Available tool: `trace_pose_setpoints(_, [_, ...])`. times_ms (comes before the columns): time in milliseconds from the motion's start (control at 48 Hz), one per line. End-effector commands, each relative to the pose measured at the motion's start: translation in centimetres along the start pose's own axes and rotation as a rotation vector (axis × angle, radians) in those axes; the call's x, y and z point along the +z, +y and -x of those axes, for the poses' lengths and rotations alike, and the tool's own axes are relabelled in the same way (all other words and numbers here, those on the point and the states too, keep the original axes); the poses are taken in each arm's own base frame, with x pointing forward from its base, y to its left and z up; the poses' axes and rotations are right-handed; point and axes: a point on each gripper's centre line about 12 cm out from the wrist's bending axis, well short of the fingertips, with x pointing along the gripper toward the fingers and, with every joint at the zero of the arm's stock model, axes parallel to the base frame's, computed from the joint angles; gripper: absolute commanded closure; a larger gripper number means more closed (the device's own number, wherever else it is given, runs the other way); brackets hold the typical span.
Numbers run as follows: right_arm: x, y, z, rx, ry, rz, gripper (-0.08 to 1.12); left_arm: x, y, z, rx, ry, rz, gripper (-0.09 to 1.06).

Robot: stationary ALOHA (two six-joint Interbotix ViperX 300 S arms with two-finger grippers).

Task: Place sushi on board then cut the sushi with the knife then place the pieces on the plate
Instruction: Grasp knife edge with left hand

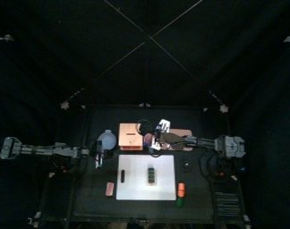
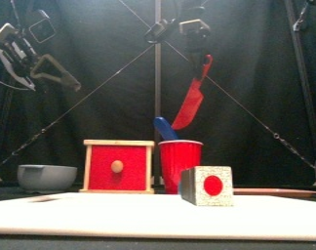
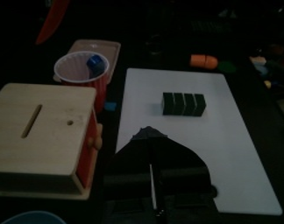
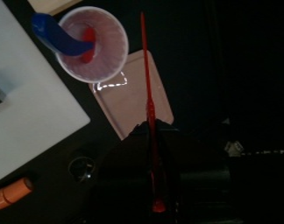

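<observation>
Sushi roll (image 3: 186, 103) sits whole on the white board (image 3: 226, 149) mid-tabletop, so placing looks done; my right claw (image 4: 149, 131) is clamped on the red knife (image 2: 189, 98), raised over the red cup (image 2: 180, 161), my left claw (image 3: 148, 136) looks pressed together and empty, and cutting and moving pieces to the pink plate (image 4: 124, 105) are left.

Top view: high, far, looking down on the desk (image 1: 123, 207). Front view: desk-level, close, facing the back curtain (image 2: 96, 98). Wrist views: near, looking down; both share red cup (image 2: 180, 164) and white board (image 3: 232, 140) with front.
</observation>
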Motion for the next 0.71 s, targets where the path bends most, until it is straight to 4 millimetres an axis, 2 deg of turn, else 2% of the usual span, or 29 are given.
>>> trace_pose_setpoints(21, [-1.7, -1.2, 3.1, 0.001, -0.08, -0.015, 0.64, 1.6, 0.0, 0.2, 0.002, -0.061, -0.001, 0.98])
trace_pose_setpoints(312, [-5.4, -0.5, 7.0, -0.039, -0.248, -0.017, 0.64, 3.4, 0.0, 0.5, 0.001, -0.149, -0.003, 0.98])
trace_pose_setpoints(562, [-8.4, 0.6, 6.9, 0.029, -0.379, -0.056, 0.64, 4.8, -0.1, 0.7, -0.001, -0.241, -0.004, 0.98])
trace_pose_setpoints(708, [-10.1, 1.4, 7.3, 0.155, -0.549, -0.105, 0.64, 5.7, -0.2, 0.8, -0.008, -0.293, -0.006, 0.98])
